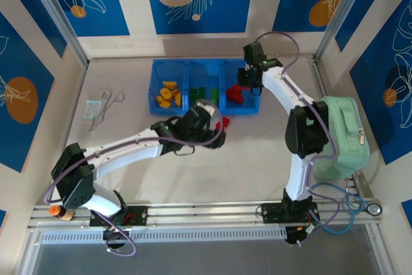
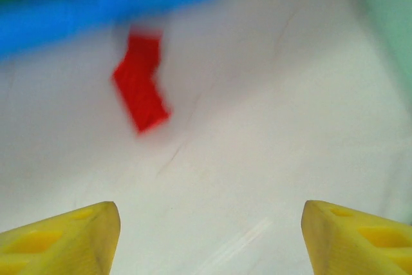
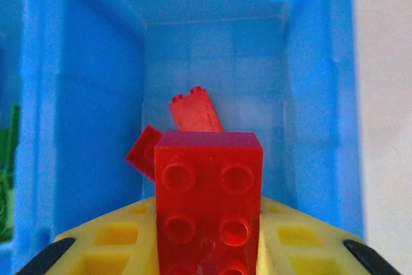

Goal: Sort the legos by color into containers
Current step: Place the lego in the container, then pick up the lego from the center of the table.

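Overhead look at a pale desk [image 1: 257, 152] with a translucent blue tray [image 1: 187, 72] of three side-by-side compartments toward the far end. Yellow-orange legos [image 1: 168, 93] in the left compartment, green legos [image 1: 198, 93] in the middle one, red ones in the right compartment [image 3: 96, 94].

Right tool [image 3: 209, 243] poised above that right compartment, with yellow fingers [image 3: 109, 246] closed on a red studded brick [image 3: 209, 185] (studs facing the wrist camera). Below the held brick, two more red legos [image 3: 196, 113] lying tilted on the compartment floor.

Left tool [image 2: 210, 214] well above the desk just in front of the tray, spread wide, with nothing between its two yellow fingers. Ahead of it, a loose red lego [image 2: 141, 85] flat on the desk, just beside the tray's near wall and outside it, apart from the fingers (blurred in the wrist view, exact shape hard to tell).

Mint-green zippered pouch [image 1: 341, 136] at the desk's right edge, beside the right arm. Small clear items [image 1: 100, 104] at the far left, too small to tell.
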